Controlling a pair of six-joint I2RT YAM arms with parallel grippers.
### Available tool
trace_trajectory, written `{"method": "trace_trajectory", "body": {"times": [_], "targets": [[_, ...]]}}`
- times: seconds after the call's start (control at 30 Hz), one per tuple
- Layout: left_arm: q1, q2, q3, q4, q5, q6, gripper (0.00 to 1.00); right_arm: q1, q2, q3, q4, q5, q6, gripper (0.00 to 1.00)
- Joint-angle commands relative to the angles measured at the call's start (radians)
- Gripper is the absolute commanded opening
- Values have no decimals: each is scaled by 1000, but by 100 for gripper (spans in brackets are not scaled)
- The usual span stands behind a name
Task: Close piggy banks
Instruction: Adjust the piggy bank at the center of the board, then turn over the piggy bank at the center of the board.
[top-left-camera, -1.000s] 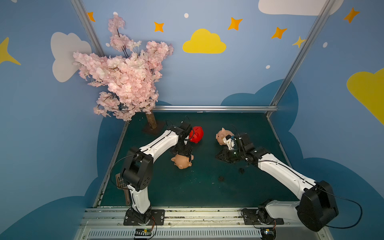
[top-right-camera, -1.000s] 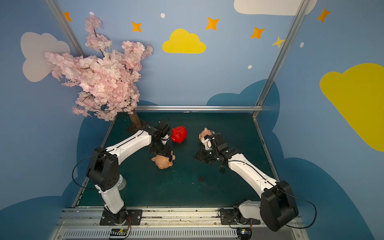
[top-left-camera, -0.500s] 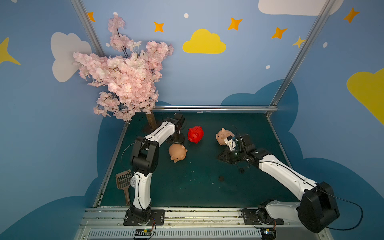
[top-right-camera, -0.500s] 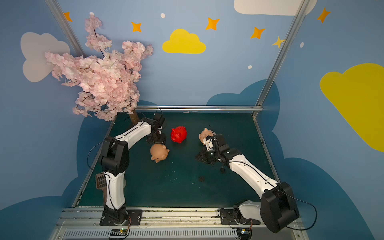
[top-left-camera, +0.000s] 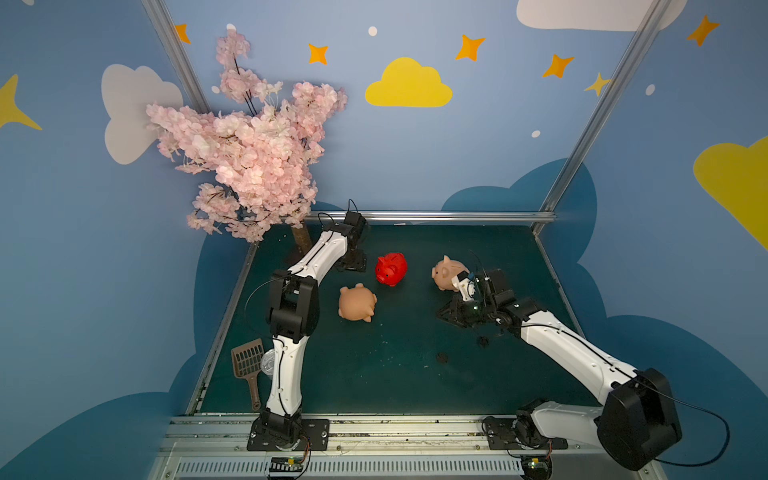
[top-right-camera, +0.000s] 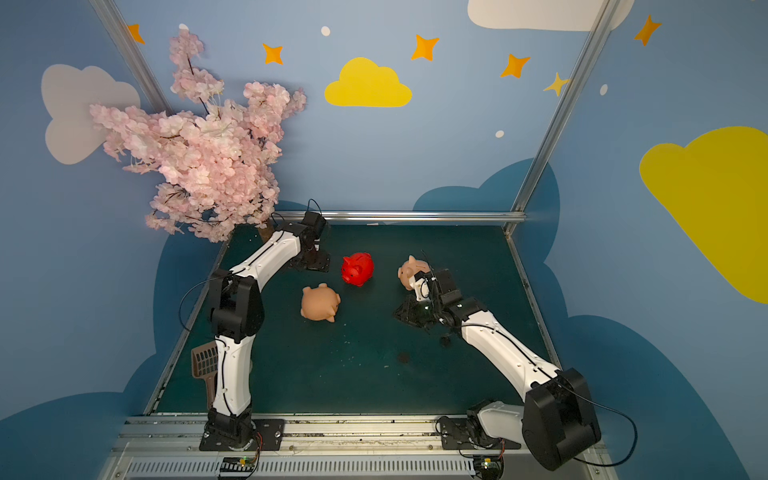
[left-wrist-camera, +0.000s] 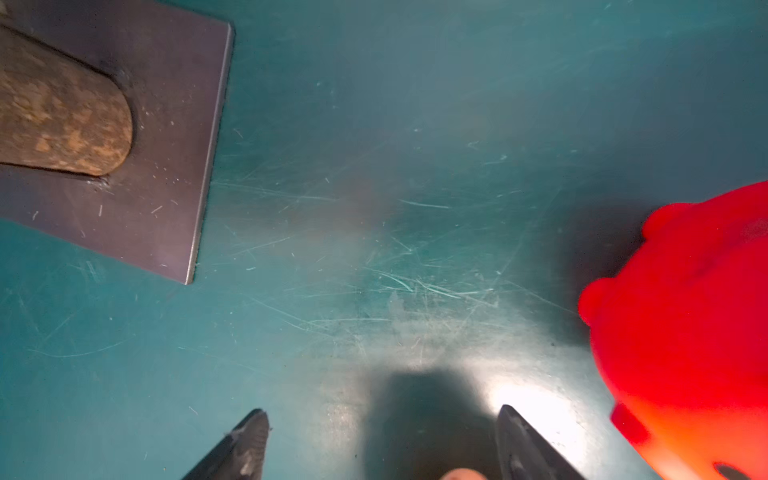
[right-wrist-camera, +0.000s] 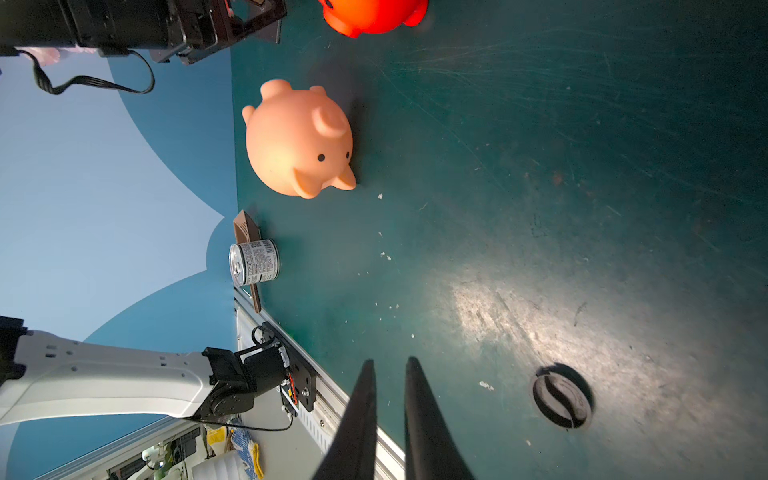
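Three piggy banks lie on the green table (top-left-camera: 374, 374). The red one (top-left-camera: 390, 269) (top-right-camera: 357, 269) stands near the back middle. One peach pig (top-left-camera: 357, 303) (right-wrist-camera: 299, 139) lies tipped on its side in front of it. The other peach pig (top-left-camera: 449, 272) (top-right-camera: 411, 270) stands to the right. My left gripper (top-left-camera: 353, 266) (left-wrist-camera: 380, 415) hovers low beside the red pig (left-wrist-camera: 681, 332), open, with nothing between its fingers. My right gripper (top-left-camera: 446, 312) (right-wrist-camera: 390, 361) sits near the right peach pig, fingers almost together and holding nothing.
Dark round plugs (top-left-camera: 441, 356) (top-left-camera: 482, 341) (right-wrist-camera: 562, 397) lie on the table near my right arm. The blossom tree (top-left-camera: 257, 153) stands at the back left on a metal base plate (left-wrist-camera: 166, 166). A brown scoop (top-left-camera: 248, 363) and a can (right-wrist-camera: 253, 264) are at the table's left edge.
My left gripper let go of the tipped peach pig, swung back toward the tree base and opened wider. The pig shifted slightly. My right arm barely moved.
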Motion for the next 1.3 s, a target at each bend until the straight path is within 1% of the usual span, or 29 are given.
{"method": "trace_trajectory", "body": {"times": [0.0, 0.07, 0.17, 0.3, 0.37, 0.43, 0.47, 0.53, 0.6, 0.63, 0.73, 0.9, 0.93, 1.07, 1.27], "targets": [[-6, -84, 6, -28, 36, 17, 86, -6, -6, -9, 10, -12, -11, 16], [-15, -113, -4, -6, 63, 41, 86, -8, -6, -8, 12, -12, -12, 16], [-33, -154, -30, 51, 146, 104, 89, -10, -6, -8, 13, -13, -15, 16], [-47, -184, -61, 126, 279, 212, 92, -17, -3, -11, 12, -15, -24, 16], [-48, -183, -78, 166, 378, 284, 94, -22, -5, -12, 10, -15, -32, 16], [-54, -175, -92, 202, 436, 344, 97, -30, -8, -14, 7, -17, -42, 16], [-58, -170, -94, 211, 448, 365, 99, -34, -12, -14, 7, -16, -48, 16], [-62, -156, -101, 235, 474, 402, 99, -42, -22, -17, 3, -13, -58, 16], [-65, -138, -96, 249, 474, 428, 99, -52, -33, -19, 1, -11, -69, 16], [-66, -129, -92, 257, 505, 440, 99, -57, -40, -21, -1, -9, -74, 16], [-71, -104, -82, 270, 513, 480, 99, -71, -54, -25, 1, -8, -90, 16], [-85, -56, -46, 273, 488, 518, 99, -92, -63, -25, -6, -11, -110, 16], [-93, -42, -33, 272, 448, 520, 99, -96, -63, -25, -5, -11, -115, 16], [-114, -5, 0, 264, 401, 532, 99, -108, -65, -22, -9, -13, -121, 16], [-133, 18, 7, 269, 348, 531, 99, -123, -65, -17, -17, -21, -128, 16]]}}
